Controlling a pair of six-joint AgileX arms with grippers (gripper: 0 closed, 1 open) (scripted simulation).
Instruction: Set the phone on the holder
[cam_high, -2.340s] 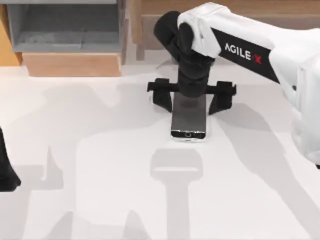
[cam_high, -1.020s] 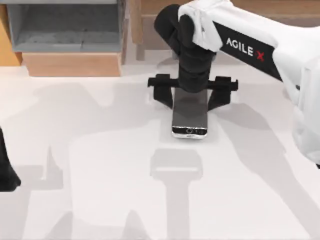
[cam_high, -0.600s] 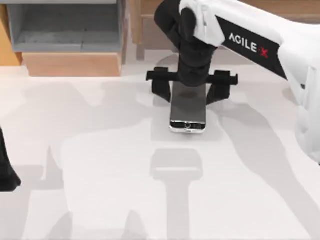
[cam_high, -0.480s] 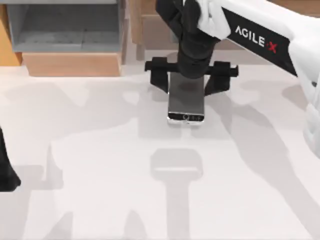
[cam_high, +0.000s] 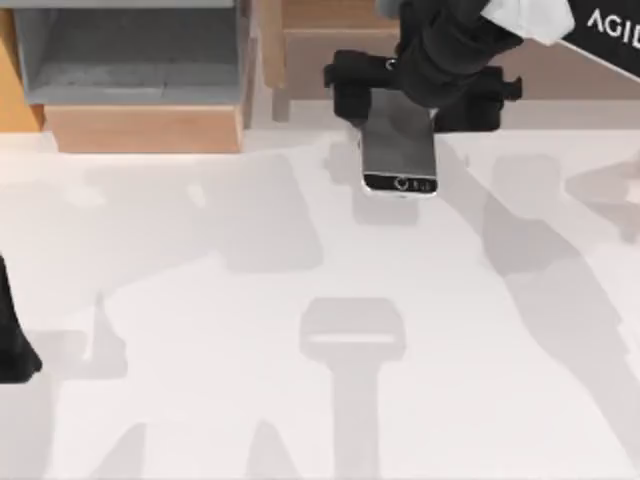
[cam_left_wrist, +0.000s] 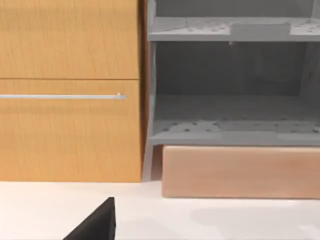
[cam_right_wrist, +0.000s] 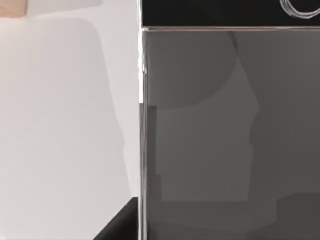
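Right gripper (cam_high: 400, 95): its black fingers are closed on the upper end of the phone (cam_high: 398, 152), carrying it in the air near the far edge of the table (cam_high: 200, 330).
Phone: hangs below the gripper, screen toward the overhead camera, the end with the round button farthest from the fingers. In the right wrist view its dark grey screen (cam_right_wrist: 215, 125) sits directly ahead of the gripper, with a black band at the far end.
Why held so: gripping one short end likely leaves the other end free to go into a holder first. That is a judgement.
Holder: no holder can be made out with certainty; a pale blocky shape lies on the table well toward the near side from the gripper, but it may be only a shadow.
Left gripper (cam_high: 12, 345): parked at the table's left edge, far from the phone; finger state cannot be told.
Surface: a plain white tabletop crossed by soft grey shadows.
Room: beyond the gripper stand wooden cabinets (cam_left_wrist: 70, 90) and a grey open shelf (cam_left_wrist: 230, 90).
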